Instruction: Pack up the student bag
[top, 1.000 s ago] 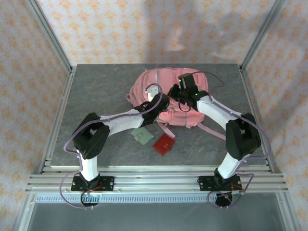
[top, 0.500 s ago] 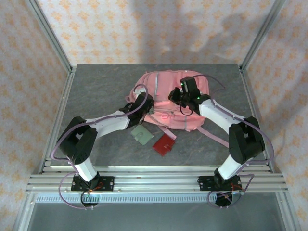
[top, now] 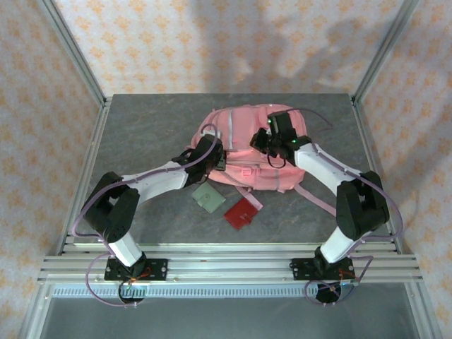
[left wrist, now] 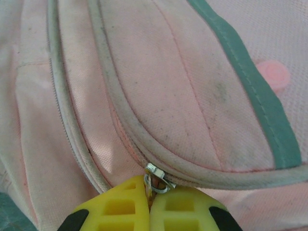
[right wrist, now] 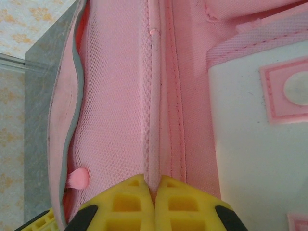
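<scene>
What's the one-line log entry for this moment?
student bag: on table | left jaws: shut on zipper pull | right jaws: shut on bag seam

A lab test cell: a grey bench (top: 141, 127) framed by aluminium rails (top: 226, 267), enclosed by patterned fabric walls (top: 212, 42), robot arms bolted on.

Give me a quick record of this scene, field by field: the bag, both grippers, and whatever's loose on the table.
Bag: student bag, pink, lying mid-table
Left gripper: shut on the metal zip pull at the bag's left side
Right gripper: shut on a pink piped seam of the bag
Loose items: grey-green square and red square, side by side on the table just in front of the bag
Packing: both squares lie outside the bag
</scene>
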